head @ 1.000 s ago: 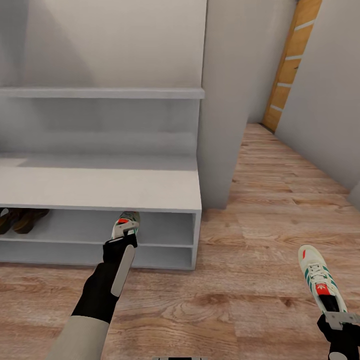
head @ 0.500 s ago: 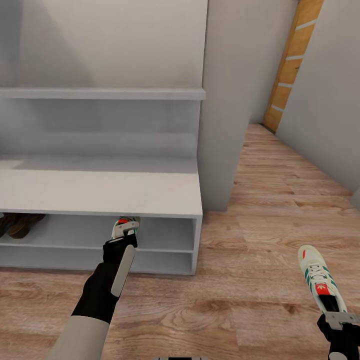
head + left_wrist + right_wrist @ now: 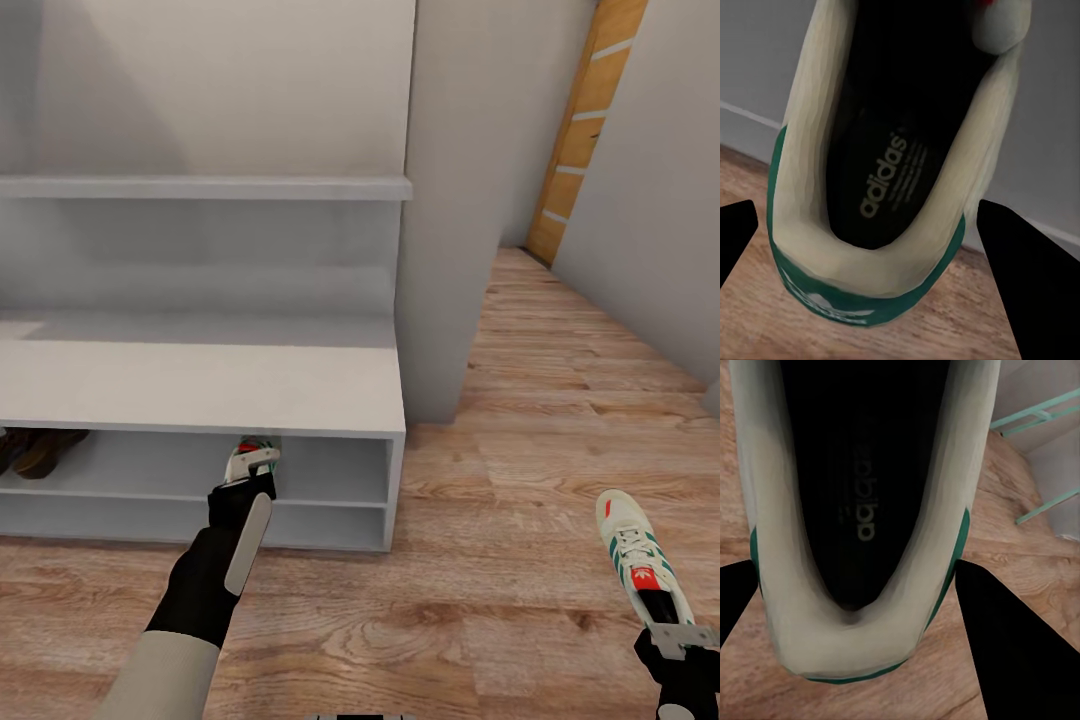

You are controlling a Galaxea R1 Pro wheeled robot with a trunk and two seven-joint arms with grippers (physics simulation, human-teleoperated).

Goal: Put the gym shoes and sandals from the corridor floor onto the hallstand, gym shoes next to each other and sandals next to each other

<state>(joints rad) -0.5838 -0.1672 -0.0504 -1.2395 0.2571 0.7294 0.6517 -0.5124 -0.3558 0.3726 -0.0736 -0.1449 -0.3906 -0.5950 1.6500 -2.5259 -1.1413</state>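
Note:
My left gripper (image 3: 243,488) is shut on the heel of one gym shoe (image 3: 250,458), cream with green stripes. Its toe pokes into the upper open tier of the white hallstand (image 3: 200,385), just under the flat top. The left wrist view looks into that shoe's opening (image 3: 881,150), with the dark fingers (image 3: 1031,289) on either side. Low at the right, my right gripper (image 3: 680,638) is shut on the heel of the other gym shoe (image 3: 632,550), held above the corridor floor (image 3: 520,600). The right wrist view shows its inside (image 3: 862,495). The brown sandals (image 3: 35,450) lie in the upper tier at the far left.
A white wall column (image 3: 450,200) stands right of the hallstand's end panel. The corridor runs on to the right toward a wooden door frame (image 3: 585,120). A floating shelf (image 3: 200,187) crosses the back panel above the flat top.
The whole view has shifted slightly. My left gripper has eased the gym shoe a little further under the hallstand's top. The right arm and its shoe have kept still.

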